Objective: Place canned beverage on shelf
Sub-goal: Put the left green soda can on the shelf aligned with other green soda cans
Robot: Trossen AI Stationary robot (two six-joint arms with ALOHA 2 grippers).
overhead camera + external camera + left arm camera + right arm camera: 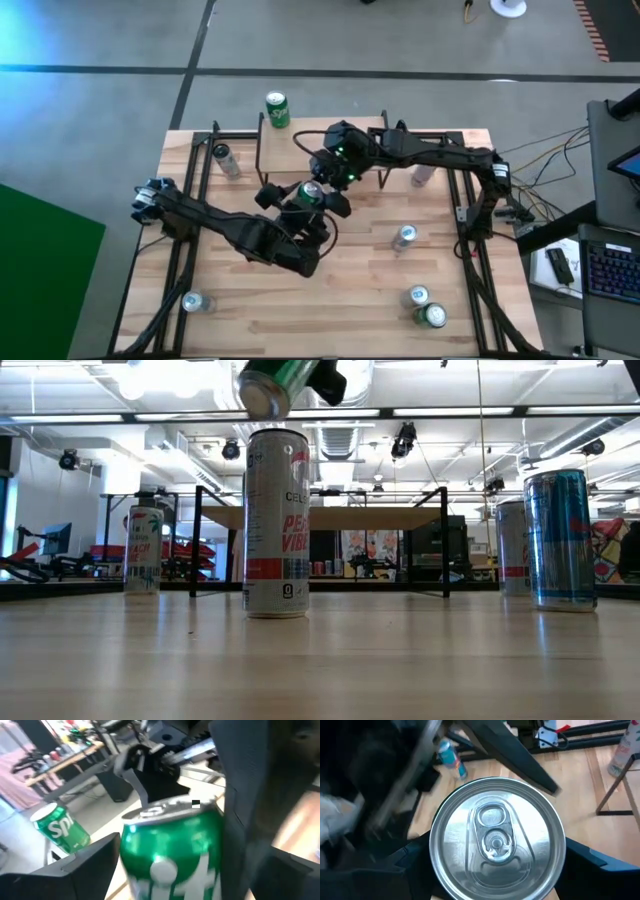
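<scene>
A green canned beverage (312, 192) hangs tilted above the table's middle; the low view shows it high up (272, 385). My right gripper (328, 175) reaches it from the far right and is shut on its lid end. My left gripper (303, 210) comes from the near left. It is open, with one finger close on each side of the can's green wall (170, 850). The shelf (320, 135) stands at the table's far edge on black wire legs (196, 540). A second green can (277, 110) stands upright at its far left corner. My right gripper has the can's top rim (437, 855) pinched between its two fingers (412, 857), one on each side of the lid. It looks straight onto the silver lid (496, 837), so the fingers run along the can. They slant down from the far right. The can is lifted clear and tilted.
Several other cans stand on the table: a white one (276, 520) right in front of the low camera, blue ones at the near right (418, 297) and one at the near left (195, 302). Black frame rails (185, 200) run along both sides of the table.
</scene>
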